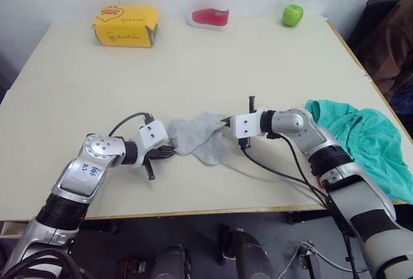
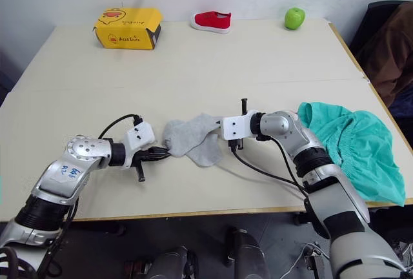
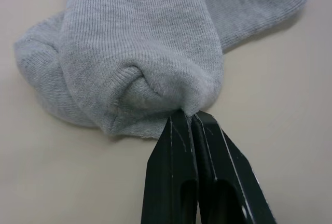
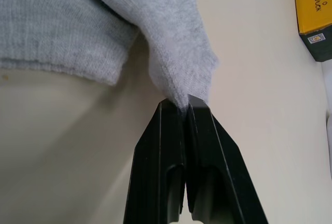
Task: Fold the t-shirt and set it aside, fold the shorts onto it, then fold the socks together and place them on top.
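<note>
The light grey socks (image 1: 200, 137) lie overlapped on the table's near middle, stretched between my two grippers. My left gripper (image 1: 169, 152) is shut on their left end; in the left wrist view its fingertips (image 3: 181, 125) pinch a bunched fold of the socks (image 3: 145, 42). From the right, my right gripper (image 1: 226, 123) is shut on the other end, with the fingers (image 4: 174, 115) nipping a peak of the socks (image 4: 171, 32). The teal shorts (image 1: 364, 140) lie crumpled at the table's right edge, beyond my right arm. The t-shirt is nearly hidden under the shorts.
A yellow box (image 1: 126, 25) stands at the table's far left. A small red-and-white shoe (image 1: 209, 17) and a green apple (image 1: 292, 15) sit along the far edge. A dark chair with brown cloth (image 1: 390, 40) stands off the table's right side.
</note>
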Action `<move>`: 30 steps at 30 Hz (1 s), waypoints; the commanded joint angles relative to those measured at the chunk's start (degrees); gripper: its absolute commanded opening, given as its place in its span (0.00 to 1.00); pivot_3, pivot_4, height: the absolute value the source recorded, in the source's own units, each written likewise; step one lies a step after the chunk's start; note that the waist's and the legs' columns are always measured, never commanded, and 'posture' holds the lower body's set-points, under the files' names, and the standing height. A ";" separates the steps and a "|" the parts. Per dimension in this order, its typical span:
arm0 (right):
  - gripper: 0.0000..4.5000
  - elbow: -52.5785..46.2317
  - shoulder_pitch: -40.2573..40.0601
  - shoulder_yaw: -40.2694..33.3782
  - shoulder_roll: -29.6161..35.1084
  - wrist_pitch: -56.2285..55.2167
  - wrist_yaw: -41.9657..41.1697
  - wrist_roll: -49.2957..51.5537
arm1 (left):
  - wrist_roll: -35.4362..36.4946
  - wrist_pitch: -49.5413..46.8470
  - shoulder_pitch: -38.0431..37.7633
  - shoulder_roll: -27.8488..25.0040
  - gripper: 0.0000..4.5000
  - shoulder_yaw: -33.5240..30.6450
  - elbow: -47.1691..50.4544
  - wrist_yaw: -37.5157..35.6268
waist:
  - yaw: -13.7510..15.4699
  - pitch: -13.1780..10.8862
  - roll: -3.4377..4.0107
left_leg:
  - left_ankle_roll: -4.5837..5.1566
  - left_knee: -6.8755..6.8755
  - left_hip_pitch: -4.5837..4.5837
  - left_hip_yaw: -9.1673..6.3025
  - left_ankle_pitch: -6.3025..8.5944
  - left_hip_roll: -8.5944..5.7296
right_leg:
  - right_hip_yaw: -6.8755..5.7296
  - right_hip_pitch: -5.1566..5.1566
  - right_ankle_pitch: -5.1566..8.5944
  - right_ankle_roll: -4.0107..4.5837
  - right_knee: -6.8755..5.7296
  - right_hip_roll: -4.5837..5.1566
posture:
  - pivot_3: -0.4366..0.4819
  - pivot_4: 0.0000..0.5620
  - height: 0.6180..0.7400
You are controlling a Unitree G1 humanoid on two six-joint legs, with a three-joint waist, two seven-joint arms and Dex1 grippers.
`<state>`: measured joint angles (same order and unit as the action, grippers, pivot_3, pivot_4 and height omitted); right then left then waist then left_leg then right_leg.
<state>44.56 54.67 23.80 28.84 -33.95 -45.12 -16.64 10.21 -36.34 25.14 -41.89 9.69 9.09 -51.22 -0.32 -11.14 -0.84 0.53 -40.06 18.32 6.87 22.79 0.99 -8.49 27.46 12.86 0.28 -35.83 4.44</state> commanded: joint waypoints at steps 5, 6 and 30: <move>0.00 -16.60 -3.81 -5.51 5.78 2.81 -3.98 5.34 | 8.97 -4.71 1.72 -6.05 0.00 -6.00 7.90 -7.73 | 0.02 -0.01 0.01 | -0.01 0.00 0.05 -0.08 0.00 0.03 | -0.05 0.02 0.01 0.01 0.03 -0.02 | 0.48 0.27 1.00; 0.00 -20.74 -5.75 -6.24 6.71 4.82 -5.16 6.82 | 7.42 -2.62 3.15 -7.23 0.00 -5.38 5.55 -8.17 | 0.09 -0.01 0.01 | -0.01 -0.01 0.03 -0.11 0.00 0.03 | -0.07 0.00 0.01 0.01 0.04 -0.02 | 0.48 0.27 1.00; 0.00 -60.43 -31.66 -9.18 7.08 26.46 0.77 -1.02 | -12.44 42.87 41.04 6.64 0.00 5.18 -59.87 -19.61 | 0.29 -0.04 -0.05 | 0.01 -0.04 0.14 -0.16 0.00 -0.06 | -0.35 -0.03 0.00 0.00 0.10 -0.04 | 0.48 0.27 1.00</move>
<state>-13.43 22.36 16.25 35.16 -7.38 -44.77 -18.04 -3.61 6.35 64.75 -35.13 16.56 -50.47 -69.26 -0.04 -11.17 -0.89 0.53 -40.10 18.46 6.71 22.79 0.92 -8.84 27.43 12.86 0.28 -35.72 4.39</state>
